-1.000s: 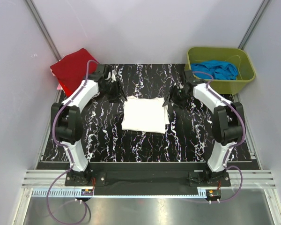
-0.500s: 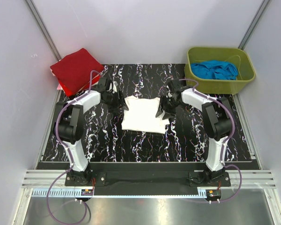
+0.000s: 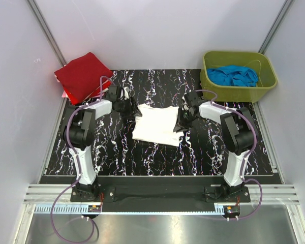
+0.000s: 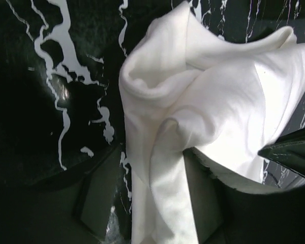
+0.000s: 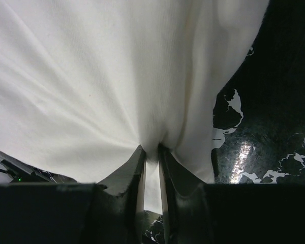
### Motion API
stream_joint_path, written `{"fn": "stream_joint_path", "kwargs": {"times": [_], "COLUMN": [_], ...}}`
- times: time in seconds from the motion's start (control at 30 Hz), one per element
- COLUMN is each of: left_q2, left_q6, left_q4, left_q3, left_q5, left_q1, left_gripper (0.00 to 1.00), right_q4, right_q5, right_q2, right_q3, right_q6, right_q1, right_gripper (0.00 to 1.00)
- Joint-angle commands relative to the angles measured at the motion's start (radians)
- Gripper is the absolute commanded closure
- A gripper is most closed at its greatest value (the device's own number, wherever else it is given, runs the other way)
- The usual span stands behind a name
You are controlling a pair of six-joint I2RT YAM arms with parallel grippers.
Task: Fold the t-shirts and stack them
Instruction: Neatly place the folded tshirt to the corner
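On the black marbled tabletop (image 3: 117,152) the white t-shirt (image 3: 155,124) lies partly folded between the arms. The right claw (image 5: 151,157) pinches its right edge tight; the left claw (image 4: 152,190) gapes, straddling a bunched fold at its left corner.
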Motion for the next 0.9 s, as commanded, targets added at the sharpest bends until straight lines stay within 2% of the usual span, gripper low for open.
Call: {"fn": "stream_joint_path", "kwargs": {"times": [0.0, 0.1, 0.17, 0.2, 0.23, 0.27, 0.37, 0.43, 0.47, 0.53, 0.6, 0.73, 0.87], "left_q2": [0.07, 0.088, 0.099, 0.101, 0.101, 0.093, 0.044, 0.014, -0.002, -0.036, -0.054, -0.053, -0.027], "left_q6": [-0.005, -0.014, -0.029, -0.032, -0.038, -0.047, -0.048, -0.037, -0.028, 0.004, 0.027, 0.049, 0.058], "left_q4": [0.067, 0.105, 0.142, 0.153, 0.163, 0.168, 0.168, 0.113, 0.085, 0.009, -0.043, -0.142, -0.2], "left_q3": [-0.011, -0.014, -0.02, -0.02, -0.022, -0.025, -0.023, -0.005, 0.009, 0.057, 0.107, 0.192, 0.306], "left_q5": [0.026, 0.075, 0.098, 0.118, 0.126, 0.13, 0.143, 0.129, 0.12, 0.101, 0.083, 0.077, 0.077], "left_q1": [-0.007, -0.031, -0.048, -0.051, -0.053, -0.054, -0.054, -0.054, -0.053, -0.048, -0.031, 0.004, 0.041], "left_gripper": [0.45, 0.55, 0.66, 0.86, 0.98, 1.0, 1.0, 1.0, 1.0, 1.0, 1.0, 1.0, 1.0], "right_q4": [0.059, 0.064, 0.074, 0.077, 0.083, 0.088, 0.099, 0.105, 0.116, 0.136, 0.148, 0.237, 0.436], "right_q5": [0.061, 0.064, 0.066, 0.067, 0.066, 0.067, 0.06, 0.037, 0.027, 0.035, 0.044, 0.046, 0.024], "right_q2": [-0.039, -0.044, -0.048, -0.05, -0.053, -0.056, -0.064, -0.082, -0.126, -0.184, -0.275, -0.433, -0.589], "right_q3": [-0.062, -0.066, -0.074, -0.079, -0.082, -0.088, -0.093, -0.099, -0.108, -0.139, -0.166, -0.282, -0.541], "right_q6": [-0.012, -0.008, -0.002, -0.003, 0.0, 0.001, -0.006, -0.015, -0.009, 0.02, 0.046, 0.113, 0.204], "right_q1": [-0.001, -0.001, -0.001, -0.001, -0.001, -0.001, -0.001, 0.001, 0.001, 0.004, 0.009, 0.039, 0.096], "right_gripper": [0.78, 0.79, 0.79, 0.8, 0.8, 0.81, 0.78, 0.61, 0.48, 0.28, 0.2, 0.16, 0.16]}}
